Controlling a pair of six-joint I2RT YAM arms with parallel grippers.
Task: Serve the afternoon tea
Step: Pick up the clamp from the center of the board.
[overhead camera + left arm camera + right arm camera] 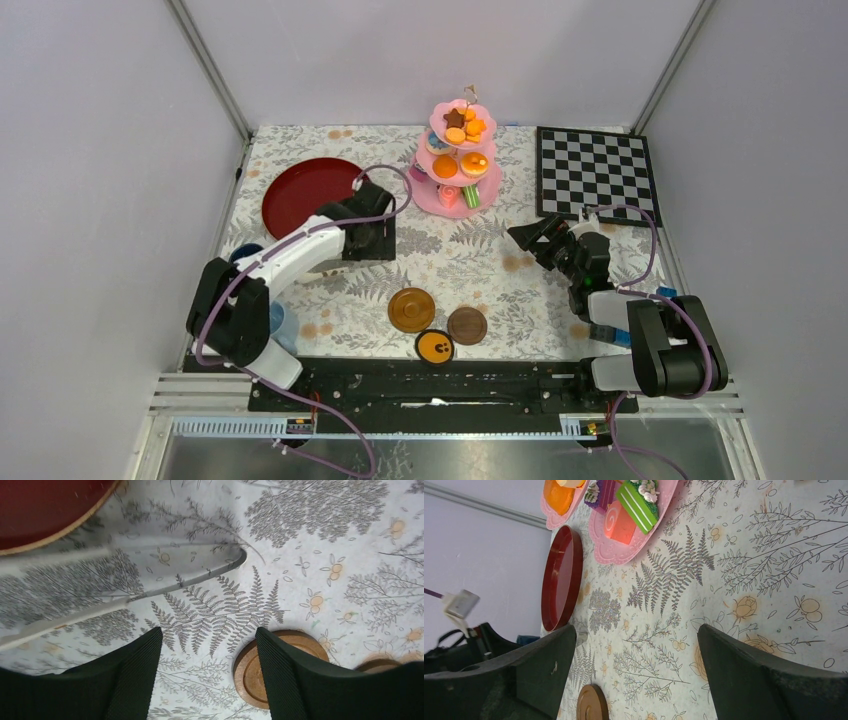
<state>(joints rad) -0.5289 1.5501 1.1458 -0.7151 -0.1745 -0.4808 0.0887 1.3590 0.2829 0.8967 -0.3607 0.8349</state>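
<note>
Tablecloth: fern-and-flower printed fabric [480, 250] spread over the work surface, seen whole only from overhead.
Cake stand: pink three-tier scalloped plastic cake stand [432, 200] at the far centre of the cloth, between a dark-red round tray [305, 190] and a black-and-white chessboard [595, 172]. The overhead view shows orange pastries and a brown star biscuit [455, 118] on its top tier.
Bottom tier: the right wrist camera picks out a green-striped cake slice [639, 502] and a pink swirl roll [618, 526] lying on the lowest pink plate [616, 552].
Saucers: light-brown round wooden saucer [411, 309] and darker brown round saucer [466, 325] lie just beside each other near the front edge, well apart from the stand. A black-rimmed orange disc [435, 346] sits just in front of them.
Left gripper: left gripper [372, 238] hangs over the cloth just beside the tray. Its own camera shows the black fingers [135, 680] spread apart with only cloth between them, and one finger partly hides the light-brown saucer.
Right gripper: right gripper [525, 235] sits to the right of the stand near the chessboard's front corner, its jaws wide apart and empty, facing the stand and tray.
Cup: light-blue cup [278, 320] sits beside the left arm's base, partly hidden and visible only from above.
</note>
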